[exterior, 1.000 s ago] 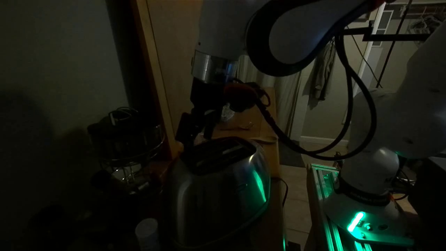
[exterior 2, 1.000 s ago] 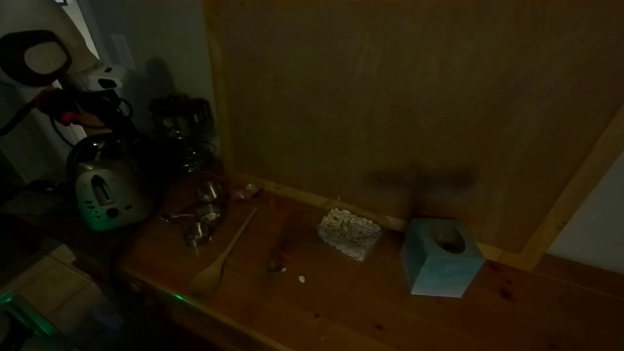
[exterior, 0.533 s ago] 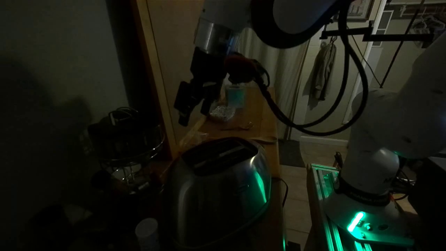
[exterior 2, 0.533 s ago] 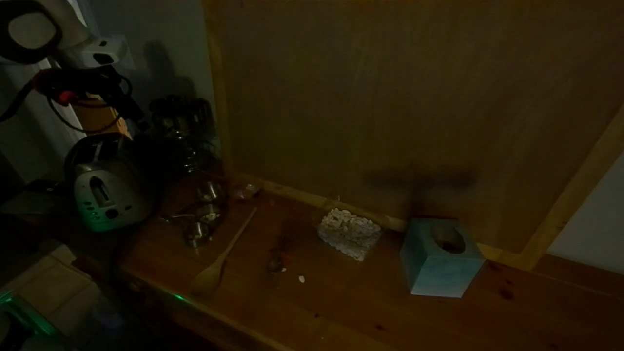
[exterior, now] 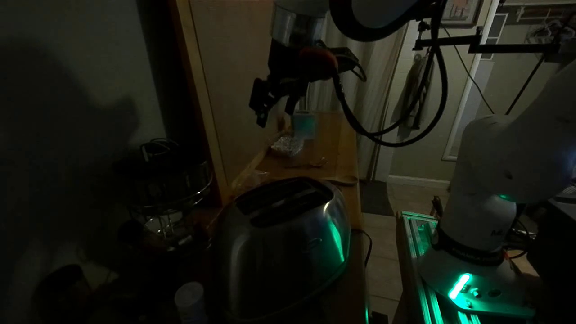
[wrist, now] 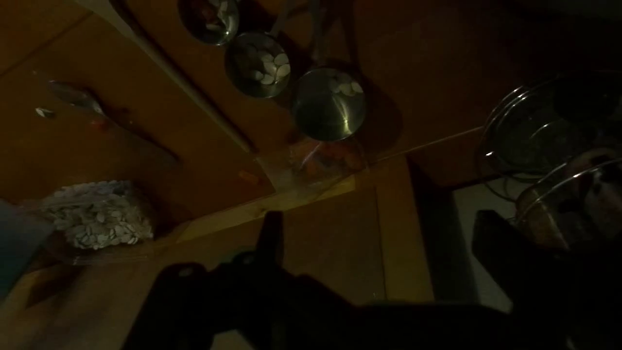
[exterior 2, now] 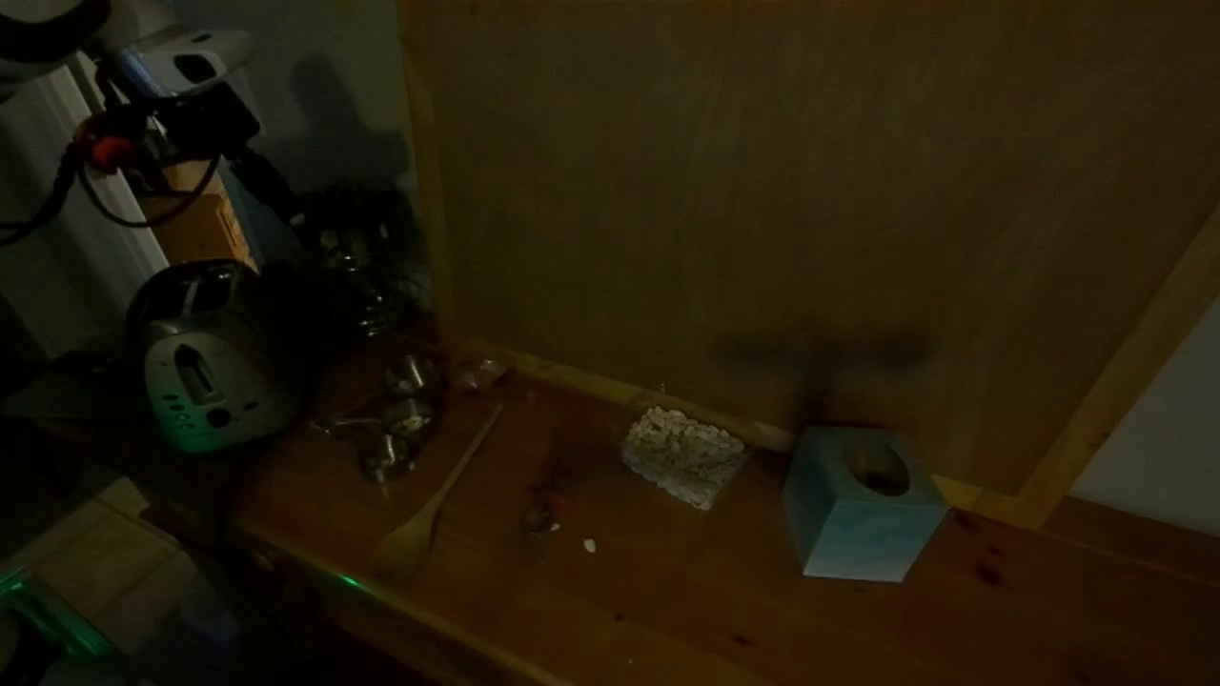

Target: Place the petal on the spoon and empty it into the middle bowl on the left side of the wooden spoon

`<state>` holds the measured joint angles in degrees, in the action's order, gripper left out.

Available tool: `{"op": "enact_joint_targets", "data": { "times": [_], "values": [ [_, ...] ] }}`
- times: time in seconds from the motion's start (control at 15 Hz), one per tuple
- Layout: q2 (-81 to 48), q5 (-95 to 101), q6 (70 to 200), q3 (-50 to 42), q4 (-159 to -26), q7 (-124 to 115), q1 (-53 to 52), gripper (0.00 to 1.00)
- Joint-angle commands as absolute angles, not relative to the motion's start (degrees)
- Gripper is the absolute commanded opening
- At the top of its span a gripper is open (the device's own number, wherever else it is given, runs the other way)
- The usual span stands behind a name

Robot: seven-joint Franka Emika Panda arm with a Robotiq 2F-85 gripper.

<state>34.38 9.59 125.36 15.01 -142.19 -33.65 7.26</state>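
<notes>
My gripper (wrist: 380, 216) is open and empty, high above the table's far end. It also shows in an exterior view (exterior: 275, 116). The wooden spoon (exterior 2: 408, 543) lies on the table; its handle shows in the wrist view (wrist: 187, 87). Three small metal bowls stand beside it; the middle bowl (wrist: 238, 73) holds several pale petals, as does the bowl (wrist: 316, 114) nearest the board. A small metal spoon (wrist: 73, 95) lies on the other side of the wooden spoon; I cannot tell whether a petal is on it. A loose petal (exterior 2: 589, 546) lies near it. More petals (exterior 2: 684, 455) fill a clear container.
A toaster (exterior: 288, 261) stands near the bowls. A dark wire rack (exterior: 198, 193) stands by the wall. A tall wooden board (exterior 2: 810, 238) borders the table's back. A tissue box (exterior 2: 853, 534) and a clear plastic bag (wrist: 330, 160) lie along it.
My gripper has risen from behind the toaster, up and away from it. It stays open. The bowls, spoons and petals on the table have not moved.
</notes>
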Motion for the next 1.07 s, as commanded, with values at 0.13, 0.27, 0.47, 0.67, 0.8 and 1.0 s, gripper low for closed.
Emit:
{"op": "enact_joint_targets", "data": {
  "times": [0.13,0.27,0.47,0.67,0.8,1.0],
  "values": [
    [32.79,11.57,124.83,14.63,-141.09,-36.12,8.35,1.0],
    [31.92,14.54,125.93,13.37,-140.4,-39.9,12.76,1.0],
    [29.41,18.24,126.43,10.06,-138.6,-43.26,17.92,1.0],
    [25.4,21.96,125.56,7.47,-136.67,-48.24,22.45,1.0],
    [22.85,23.76,124.65,5.61,-135.91,-52.08,24.18,1.0],
    [20.12,22.63,123.61,0.7,-136.51,-54.32,24.43,1.0]
  ]
}}
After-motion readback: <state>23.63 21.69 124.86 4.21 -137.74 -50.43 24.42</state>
